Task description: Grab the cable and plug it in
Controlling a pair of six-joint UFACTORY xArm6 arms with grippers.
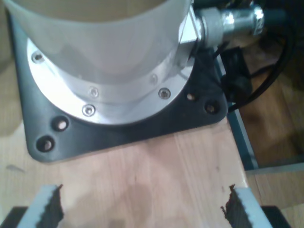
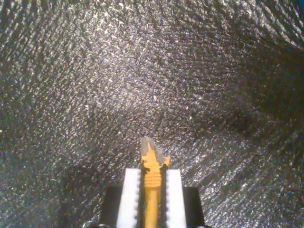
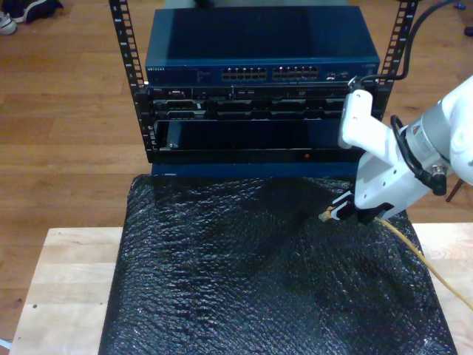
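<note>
1 cable (image 2: pixel 152 183) sits clamped in my second end effector (image 2: pixel 152 187).

Brown wooden plank floor (image 3: pixel 66 111). Pale wooden tabletop (image 3: pixel 66 288) under a crinkled black plastic sheet (image 3: pixel 259 281). Black metal rack (image 3: pixel 129 66) holding a blue network switch (image 3: pixel 259 52). Possibly a shoe (image 3: pixel 22 11), exterior view's top left.
</note>
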